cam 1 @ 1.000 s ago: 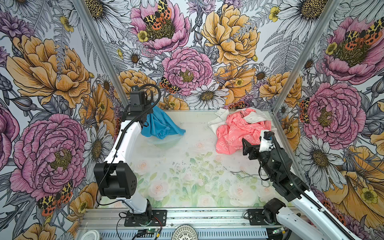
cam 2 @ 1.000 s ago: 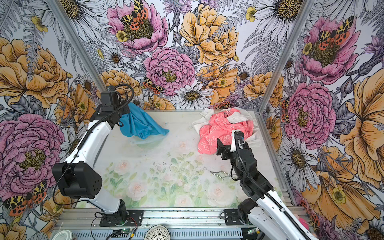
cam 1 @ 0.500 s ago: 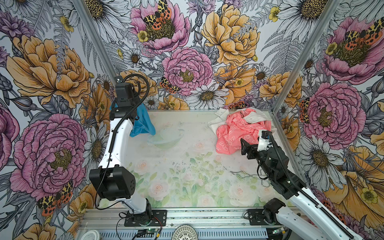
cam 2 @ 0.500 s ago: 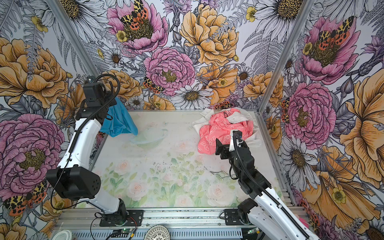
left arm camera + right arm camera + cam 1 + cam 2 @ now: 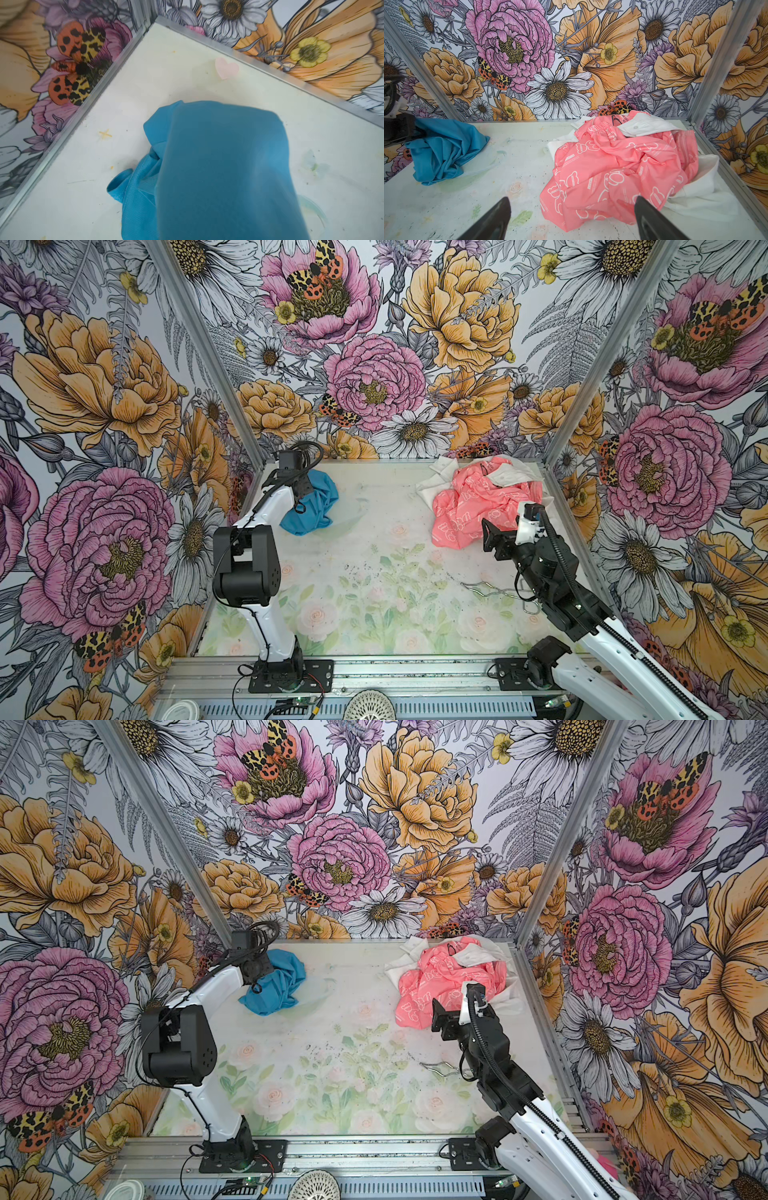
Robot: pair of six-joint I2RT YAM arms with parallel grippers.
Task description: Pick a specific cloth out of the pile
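- Left wrist view shows the cloth (image 5: 218, 166) in its lower middle, a plain sky-blue piece with no print. We see a fine weave and a stitched hem along one rolled edge.
- Its fabric is thin and falls in soft folds. The upper part drapes over the front of the left gripper (image 5: 302, 491) and hides the fingertips from us.
- In both top views the cloth (image 5: 311, 506) (image 5: 276, 986) sits bunched in the far left corner of the table (image 5: 374, 572), close to the side wall. Its lower folds rest on the surface and its top is gathered up at the gripper.
- We read the left gripper as clamped tight on a fold of the cloth.
- From the right wrist view the cloth (image 5: 444, 149) is a crumpled blue mound, well apart from the pile (image 5: 482, 506).
- That pile lies in the far right corner: a coral-pink cloth (image 5: 612, 170) with white outline print on top, and white cloth (image 5: 695, 187) showing beneath and behind it.
- We see the right gripper (image 5: 571, 220) with its dark fingers (image 5: 494, 220) spread wide and holding nothing. It is just in front of the near edge of the pink cloth.
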